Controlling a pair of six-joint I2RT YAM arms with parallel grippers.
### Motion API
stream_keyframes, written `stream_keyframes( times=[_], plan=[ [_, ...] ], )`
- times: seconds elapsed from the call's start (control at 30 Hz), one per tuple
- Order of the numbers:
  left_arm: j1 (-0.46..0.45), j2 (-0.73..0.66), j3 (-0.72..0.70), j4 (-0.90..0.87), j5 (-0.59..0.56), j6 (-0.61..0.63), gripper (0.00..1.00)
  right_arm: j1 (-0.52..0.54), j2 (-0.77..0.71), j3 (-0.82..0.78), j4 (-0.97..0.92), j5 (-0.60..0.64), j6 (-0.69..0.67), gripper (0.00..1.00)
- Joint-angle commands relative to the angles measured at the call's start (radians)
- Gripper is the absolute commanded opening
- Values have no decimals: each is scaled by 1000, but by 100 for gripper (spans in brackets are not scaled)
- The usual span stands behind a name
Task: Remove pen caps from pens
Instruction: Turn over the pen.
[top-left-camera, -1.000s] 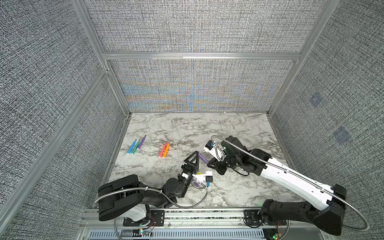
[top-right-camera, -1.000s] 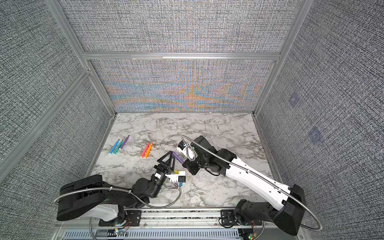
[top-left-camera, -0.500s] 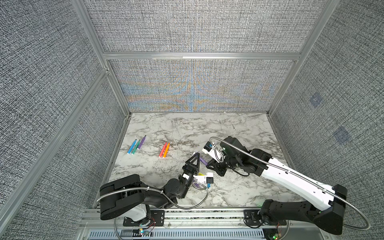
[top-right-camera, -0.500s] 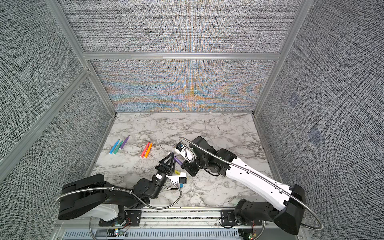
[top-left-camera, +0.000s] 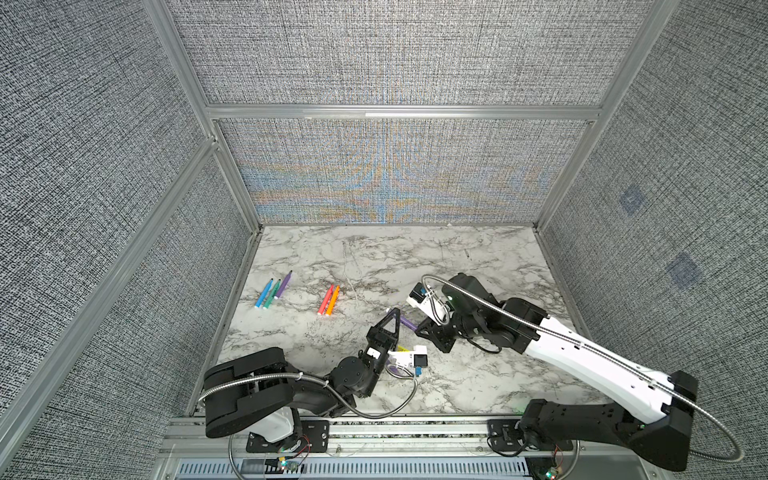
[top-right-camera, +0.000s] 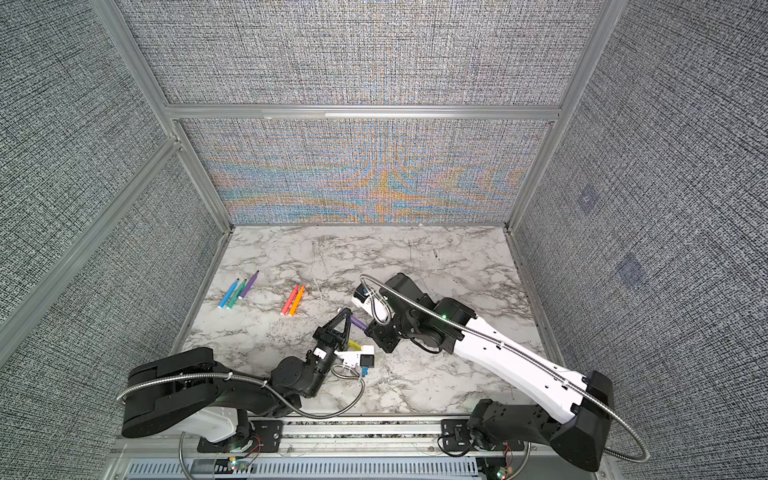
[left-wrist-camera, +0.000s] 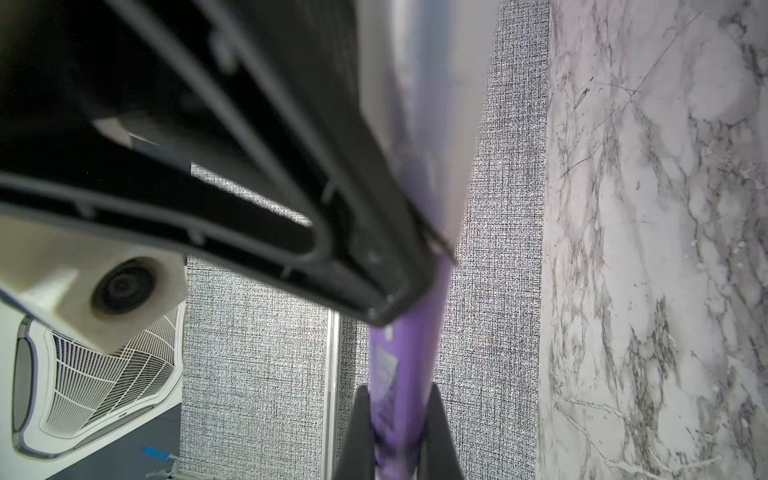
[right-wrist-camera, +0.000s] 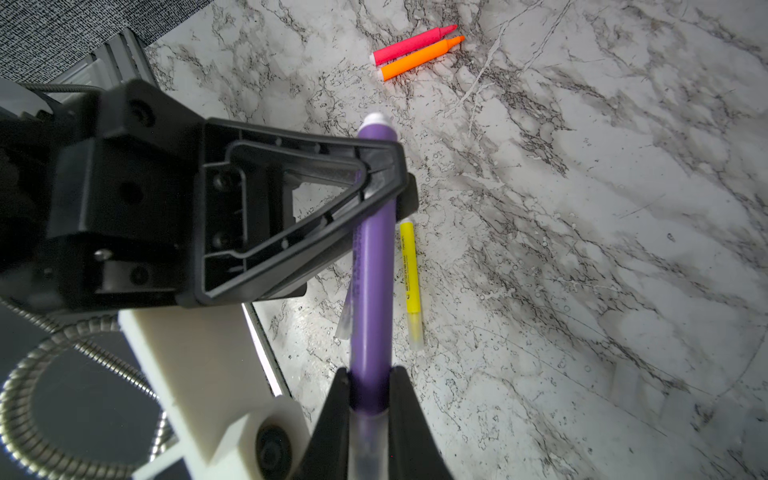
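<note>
Both claws clamped on the purple pen (right-wrist-camera: 372, 270) over the marble table (right-wrist-camera: 582, 208) — left gripper (top-left-camera: 395, 315) pinching its barrel, right gripper (right-wrist-camera: 370, 388) pinching the clear-capped end — a yellow pen (right-wrist-camera: 409, 266) lies just beneath, with the pink-red pen (right-wrist-camera: 409, 43) and orange pen (right-wrist-camera: 419, 58) well beyond

A slim purple plastic marker pen (right-wrist-camera: 372, 266) over the white marble tabletop (right-wrist-camera: 582, 208), a slim yellow plastic marker pen (right-wrist-camera: 409, 270) lying on it just beside.

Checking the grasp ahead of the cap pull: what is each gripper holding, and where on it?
Both hold the purple pen: the left gripper is shut on the barrel near its rear end, the right gripper where the barrel meets the clear cap.
</note>
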Motion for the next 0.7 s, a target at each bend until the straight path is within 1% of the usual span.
stream_keyframes(
  times=[0.0,0.13,0.2,0.3,0.43,0.53,0.6,0.63,0.67],
  plan=[
    [0,2,16,99,-23,-117,0,2,-24,19,13,82,-3,1],
    [-2,1,32,85,-36,-191,0,2,-54,40,16,174,-1,1],
    [-2,-2,42,31,-28,-240,0,2,-72,46,24,204,1,4],
    [0,4,58,-44,-17,-308,0,0,-114,47,62,217,5,10],
    [1,10,56,-8,-21,-344,0,-3,-191,58,118,214,5,13],
    [1,-28,57,-76,-13,-406,0,-3,-234,80,138,165,9,21],
    [1,-75,46,-86,-8,-465,0,-3,-271,71,154,174,12,28],
    [1,-109,35,-97,6,-515,0,-3,-288,59,163,187,13,29],
    [2,-182,19,-143,37,-599,0,-3,-309,37,180,203,11,31]
  ],
)
